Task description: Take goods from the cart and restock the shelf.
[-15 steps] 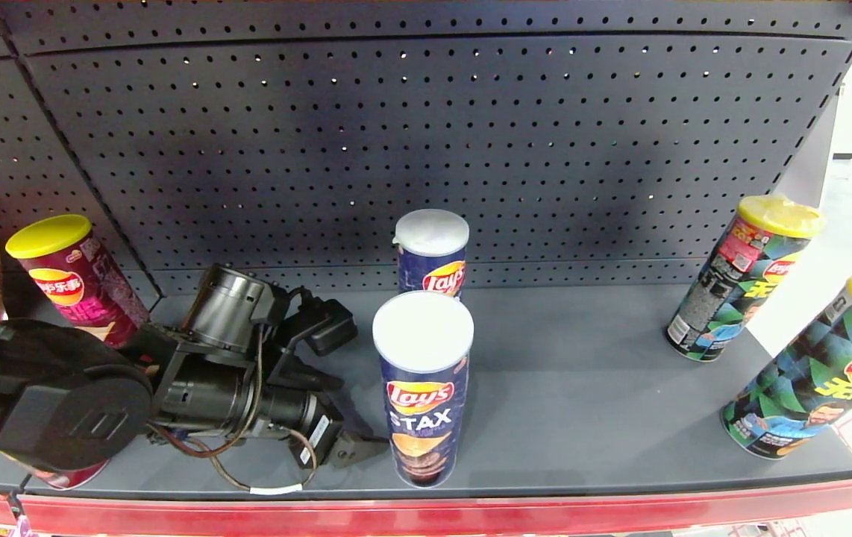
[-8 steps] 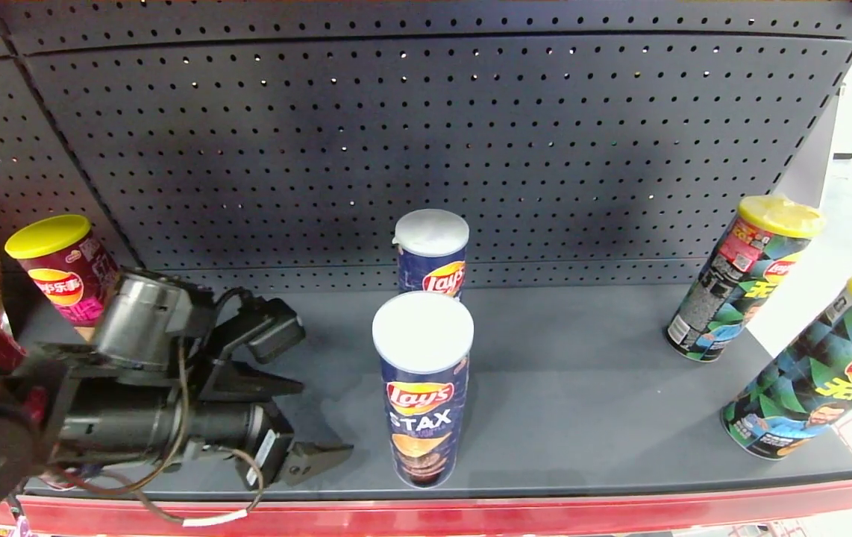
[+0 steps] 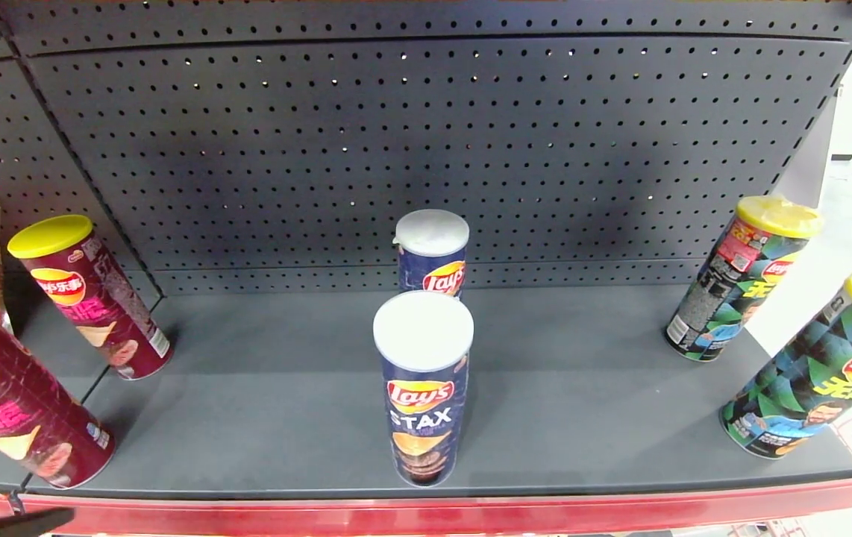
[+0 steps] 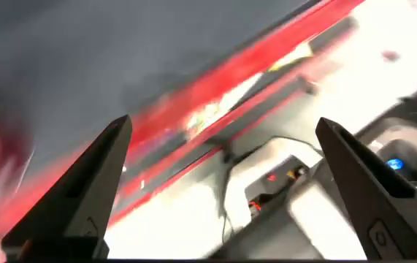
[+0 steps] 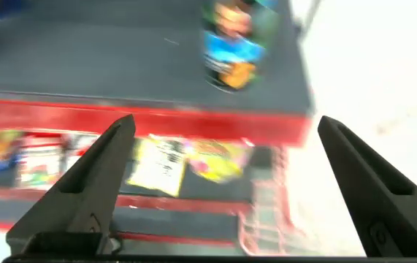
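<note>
Outside the shelf (image 3: 583,388), left gripper (image 4: 223,120) gapes, empty.

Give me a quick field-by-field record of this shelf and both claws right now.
Shelf: dark grey metal shelf, red front edge, pegboard back
Left side: front maroon cylindrical can and rear maroon cylindrical can, yellow lids
Centre: front blue cylindrical can, rear blue cylindrical can directly behind, white lids
Right side: front green-patterned cylindrical can and rear green-patterned cylindrical can, yellow lids
Left claw: open, empty
Right claw: open, empty
</note>
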### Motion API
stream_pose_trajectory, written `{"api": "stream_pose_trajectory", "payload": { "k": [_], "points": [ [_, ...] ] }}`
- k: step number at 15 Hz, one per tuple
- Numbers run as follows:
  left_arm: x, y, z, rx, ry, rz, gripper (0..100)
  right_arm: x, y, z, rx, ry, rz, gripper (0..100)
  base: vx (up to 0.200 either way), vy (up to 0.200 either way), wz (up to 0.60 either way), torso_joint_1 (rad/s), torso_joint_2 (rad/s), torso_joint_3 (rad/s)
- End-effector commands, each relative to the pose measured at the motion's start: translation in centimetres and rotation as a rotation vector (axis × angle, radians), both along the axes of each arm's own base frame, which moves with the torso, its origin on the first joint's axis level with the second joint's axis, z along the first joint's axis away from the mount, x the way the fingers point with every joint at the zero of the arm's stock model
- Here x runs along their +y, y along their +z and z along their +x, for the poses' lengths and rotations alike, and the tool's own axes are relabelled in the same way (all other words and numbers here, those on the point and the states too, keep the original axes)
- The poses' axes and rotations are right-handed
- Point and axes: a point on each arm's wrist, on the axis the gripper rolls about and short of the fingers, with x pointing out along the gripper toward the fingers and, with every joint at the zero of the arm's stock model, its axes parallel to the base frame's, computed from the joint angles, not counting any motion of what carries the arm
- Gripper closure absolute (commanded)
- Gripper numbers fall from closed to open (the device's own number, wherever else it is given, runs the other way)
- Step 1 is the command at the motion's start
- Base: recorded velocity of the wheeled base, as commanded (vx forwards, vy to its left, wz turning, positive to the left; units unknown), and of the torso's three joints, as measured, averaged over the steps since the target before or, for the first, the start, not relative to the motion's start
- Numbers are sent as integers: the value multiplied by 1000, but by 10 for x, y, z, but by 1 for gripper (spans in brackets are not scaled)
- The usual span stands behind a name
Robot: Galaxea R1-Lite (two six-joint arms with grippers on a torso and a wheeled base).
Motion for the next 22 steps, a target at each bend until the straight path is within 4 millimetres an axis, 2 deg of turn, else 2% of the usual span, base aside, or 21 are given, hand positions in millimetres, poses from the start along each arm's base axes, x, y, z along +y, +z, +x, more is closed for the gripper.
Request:
{"api": "stream_pose_trajectory", "payload": {
  "k": [1,3,5,6,9,10,12,15,18,22],
  "points": [
    [31,-7,-72,-153,324,-76,0,2,-7,-3,53,-150,-9,0,0,0,0,0,0,0],
    [28,-20,-95,-180,502,-74,0,5,-24,-6,73,-221,-14,0,0,0,0,0,0,0],
    [16,-35,-110,-180,668,-61,0,7,-30,-10,24,-106,-5,0,0,0,0,0,0,0],
    [15,-42,-111,-183,666,-71,0,7,-30,-9,21,-67,-10,0,0,0,0,0,0,0],
    [15,-41,-93,-339,574,-153,0,7,-32,-6,-16,-71,-10,0,0,0,0,0,0,0],
    [15,-48,-86,-375,541,-165,0,7,-33,-2,-68,-64,-15,0,0,0,0,0,0,0],
    [19,-76,-79,-402,569,-125,0,7,-38,3,-170,37,-1,0,0,0,0,0,0,0],
    [18,-74,-71,-501,540,-152,0,8,-40,-2,-229,82,31,0,0,0,0,0,0,0],
    [18,-88,-59,-587,495,-159,0,4,-46,-1,-216,-76,60,0,0,0,0,0,0,0],
    [17,-89,-58,-588,487,-173,0,6,-47,-2,-207,12,48,0,0,0,0,0,0,0]
  ]
}}
